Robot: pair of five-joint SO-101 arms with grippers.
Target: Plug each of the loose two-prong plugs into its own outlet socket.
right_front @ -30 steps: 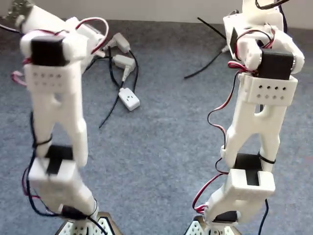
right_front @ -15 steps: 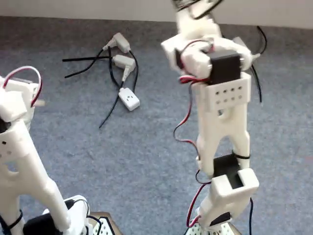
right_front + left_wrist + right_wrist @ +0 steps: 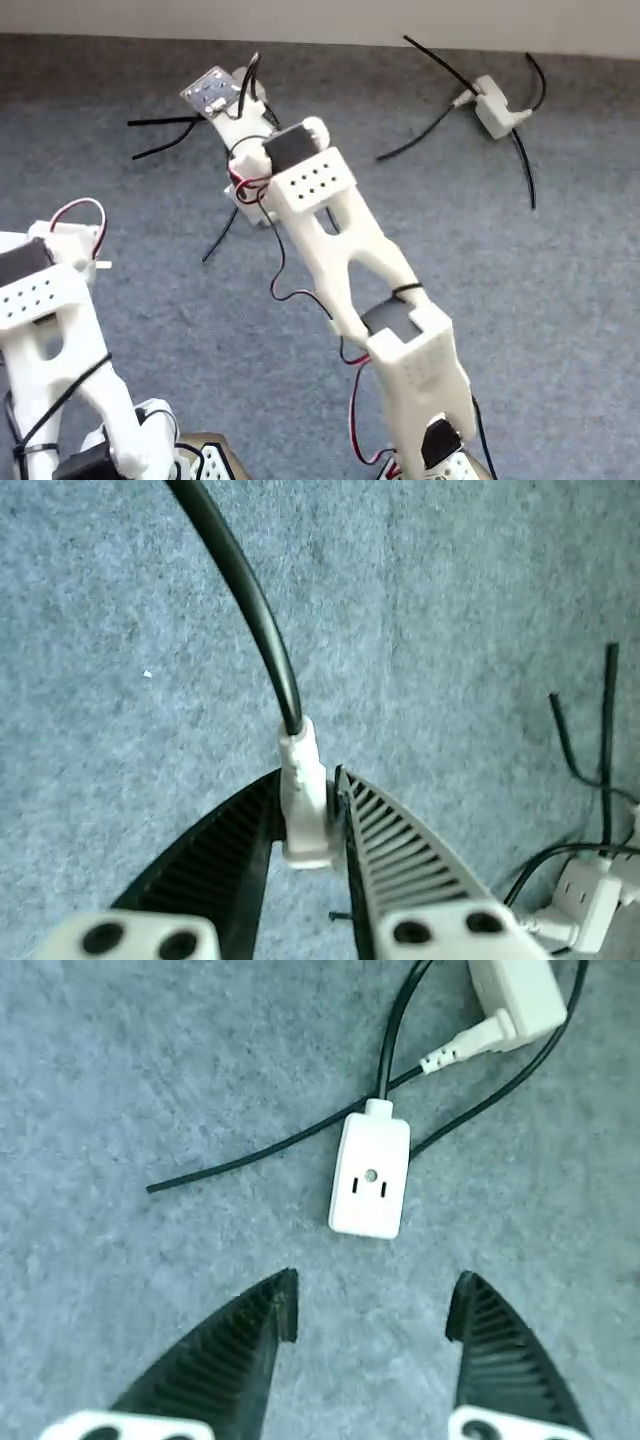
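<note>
Grey carpet (image 3: 520, 270) covers the bench. On one side the left jaws are squeezed tight on a white plug (image 3: 303, 810), and its black cord (image 3: 250, 600) runs out from between them. Beside it the right arm (image 3: 330, 220) leans far across the bench. Its right jaws are partly open, hanging just over a white outlet socket (image 3: 370, 1175) that lies flat, slots facing up. Another white plug (image 3: 510, 995) lies near the socket

Bare grey carpeted bench (image 3: 150, 1080) lies between my right gripper's (image 3: 372, 1295) spread jaws and the white rectangular outlet socket (image 3: 370, 1175), so I have a straight way in. Thin black cords (image 3: 250, 1158) and a white angled plug (image 3: 510, 1000) crowd its far side.
</note>
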